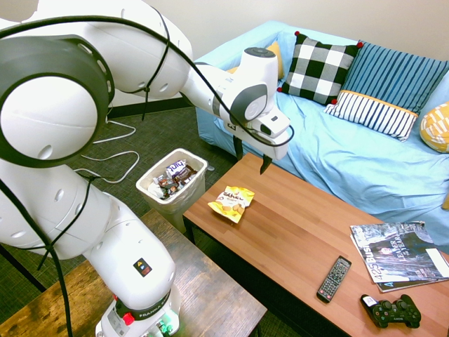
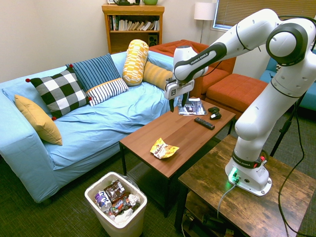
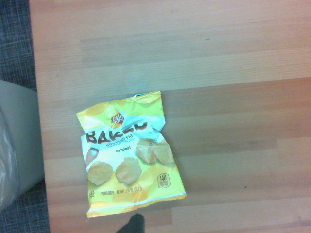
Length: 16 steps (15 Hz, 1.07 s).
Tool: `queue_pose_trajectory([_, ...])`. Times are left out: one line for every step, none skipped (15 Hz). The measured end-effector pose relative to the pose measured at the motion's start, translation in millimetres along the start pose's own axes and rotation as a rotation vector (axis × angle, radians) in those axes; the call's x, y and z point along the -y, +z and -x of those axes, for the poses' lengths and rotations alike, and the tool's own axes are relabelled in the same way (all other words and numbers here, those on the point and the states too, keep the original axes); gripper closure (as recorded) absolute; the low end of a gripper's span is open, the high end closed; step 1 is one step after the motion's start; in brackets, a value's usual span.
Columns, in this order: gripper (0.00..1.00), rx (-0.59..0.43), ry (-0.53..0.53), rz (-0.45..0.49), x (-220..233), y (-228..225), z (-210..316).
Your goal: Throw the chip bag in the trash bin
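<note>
Blue-covered sofa [image 1: 309, 144]: runs along one long side of the tabletop [image 1: 295, 217], with patterned cushions [image 2: 59, 94] on it. Tabletop is wood, low.

White trash bin [image 2: 116, 228]: on the floor just off one short end of the tabletop, upright, clear liner, wrappers and other rubbish [image 2: 117, 198] inside.

Claw [image 1: 252, 161]: above the tabletop, clear of its surface. Fingers wide apart, nothing between them.

Magazines [image 1: 400, 254]: overlapping on the tabletop, at the end opposite the bin, sofa side.

Chip bag [image 3: 129, 155]: yellow and white, "BAKED" print up, lying on the tabletop near the bin end. Crinkled, not in the bin, not touched by the claw.

Game controller [image 1: 393, 311]: black, on the tabletop, magazine end, side away from the sofa.

Remote [image 1: 334, 279]: on the tabletop, same long side, between controller and chip bag, apart from both.
</note>
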<state>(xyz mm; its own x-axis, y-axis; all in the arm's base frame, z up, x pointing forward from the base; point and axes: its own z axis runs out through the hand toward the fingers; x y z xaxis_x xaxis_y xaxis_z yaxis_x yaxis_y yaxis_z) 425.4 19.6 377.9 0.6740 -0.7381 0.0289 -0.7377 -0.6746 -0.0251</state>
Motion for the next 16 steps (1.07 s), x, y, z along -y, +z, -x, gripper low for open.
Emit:
queue_pose_trajectory([0.0,0.001,0.0,0.001,0.4,0.7,-0.4])
queue_pose_trajectory([0.0,0.004,0.006,0.004,1.4,2.9,-1.2])
queue_pose_trajectory([0.0,0.01,0.016,0.005,4.0,8.0,-3.4])
queue_pose_trajectory([0.0,0.019,0.023,0.006,8.8,15.4,-7.6])
queue_pose_trajectory([0.0,0.034,0.03,0.008,15.1,26.1,-12.8])
queue_pose_trajectory([0.0,0.049,0.043,0.009,23.0,37.4,-18.5])
queue_pose_trajectory([0.0,0.064,0.062,0.01,32.7,48.2,-23.3])
queue_pose_trajectory([0.0,0.077,0.077,0.013,44.4,59.3,-26.2])
queue_pose_trajectory([0.0,0.09,0.089,0.02,57.2,70.6,-26.4])
queue_pose_trajectory([0.0,0.106,0.095,0.029,72.0,83.1,-24.4])
queue_pose_trajectory([0.0,0.12,0.095,0.04,86.1,95.3,-21.8])
queue_pose_trajectory([0.0,0.132,0.092,0.053,98.8,108.2,-18.8])
queue_pose_trajectory([0.0,0.144,0.09,0.066,110.2,121.3,-16.4])
queue_pose_trajectory([0.0,0.154,0.091,0.079,120.1,134.4,-14.6])
queue_pose_trajectory([0.0,0.165,0.095,0.093,128.6,149.3,-13.8])
queue_pose_trajectory([0.0,0.175,0.105,0.111,135.9,166.5,-14.1])
